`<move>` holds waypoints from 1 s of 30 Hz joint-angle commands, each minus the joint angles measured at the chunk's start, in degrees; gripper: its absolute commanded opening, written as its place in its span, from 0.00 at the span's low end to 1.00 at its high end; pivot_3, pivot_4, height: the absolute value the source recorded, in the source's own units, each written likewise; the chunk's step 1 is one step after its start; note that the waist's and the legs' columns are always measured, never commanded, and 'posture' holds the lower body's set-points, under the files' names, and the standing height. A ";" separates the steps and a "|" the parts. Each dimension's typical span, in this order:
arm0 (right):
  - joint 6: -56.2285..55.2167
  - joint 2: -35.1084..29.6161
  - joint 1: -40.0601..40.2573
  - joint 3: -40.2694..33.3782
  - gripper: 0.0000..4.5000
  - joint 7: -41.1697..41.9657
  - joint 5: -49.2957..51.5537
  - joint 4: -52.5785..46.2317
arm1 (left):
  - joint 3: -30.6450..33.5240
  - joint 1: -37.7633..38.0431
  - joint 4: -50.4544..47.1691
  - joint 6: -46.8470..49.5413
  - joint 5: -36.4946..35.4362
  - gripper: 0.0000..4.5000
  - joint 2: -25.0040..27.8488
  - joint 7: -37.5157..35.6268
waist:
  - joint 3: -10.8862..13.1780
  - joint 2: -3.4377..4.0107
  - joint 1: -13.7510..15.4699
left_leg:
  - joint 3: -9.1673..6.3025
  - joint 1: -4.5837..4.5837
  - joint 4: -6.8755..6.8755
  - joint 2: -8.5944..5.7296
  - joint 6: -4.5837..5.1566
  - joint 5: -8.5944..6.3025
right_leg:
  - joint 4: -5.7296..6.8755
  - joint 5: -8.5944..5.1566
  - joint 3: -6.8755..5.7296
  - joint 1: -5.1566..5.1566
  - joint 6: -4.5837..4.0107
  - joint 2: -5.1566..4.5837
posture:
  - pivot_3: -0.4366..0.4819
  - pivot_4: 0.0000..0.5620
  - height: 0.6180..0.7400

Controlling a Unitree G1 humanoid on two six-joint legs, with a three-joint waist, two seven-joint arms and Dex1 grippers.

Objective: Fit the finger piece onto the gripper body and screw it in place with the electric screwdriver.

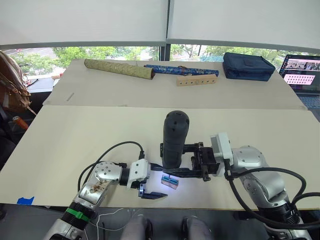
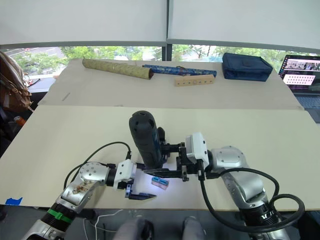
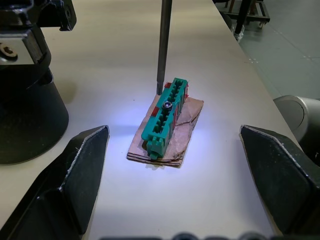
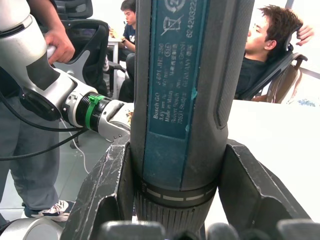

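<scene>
Left pincer [image 1: 150, 192] lies low at the near desk [image 1: 75, 140] edge, fingers [image 3: 75, 172] spread wide and empty, flanking a small green block [image 3: 165, 115] on a tan pad, likely to frame or steady it under the light. Right pincer [image 1: 200, 165] reaches in from the right, forearm bent across the near edge, clamped on the screwdriver [image 1: 174, 137], held upright with its bit [image 3: 163, 45] coming down just beside the block's far end, apparently lining up on a screw. I can't make out the finger piece or gripper body; far desk has an olive tube [image 1: 119, 69] and blue pouch [image 1: 248, 66].
</scene>
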 commanded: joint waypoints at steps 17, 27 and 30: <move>0.60 -0.45 -0.54 0.05 0.43 -0.62 1.01 -1.51 | -1.32 0.98 0.79 2.05 0.88 0.99 -0.17 0.71 | 0.00 0.00 0.01 | 0.00 0.00 0.00 0.00 0.00 0.00 | 0.00 0.00 0.00 0.00 0.00 0.00 | 0.48 0.27 1.00; 0.53 -0.49 -0.43 0.22 0.43 -0.69 0.79 -1.40 | -1.37 1.14 0.26 2.44 0.88 0.99 -0.14 0.91 | 0.00 0.00 0.00 | 0.00 0.00 0.00 0.00 0.00 0.00 | 0.00 0.00 0.00 0.00 0.00 0.00 | 0.48 0.27 1.00; 0.44 -0.34 -0.27 0.40 0.43 -0.94 0.71 -1.41 | -1.39 1.24 0.29 2.39 0.95 0.99 -0.09 0.96 | 0.00 0.00 0.00 | 0.00 -0.01 0.00 0.00 0.00 0.00 | 0.00 0.00 0.00 0.00 0.00 0.00 | 0.48 0.27 1.00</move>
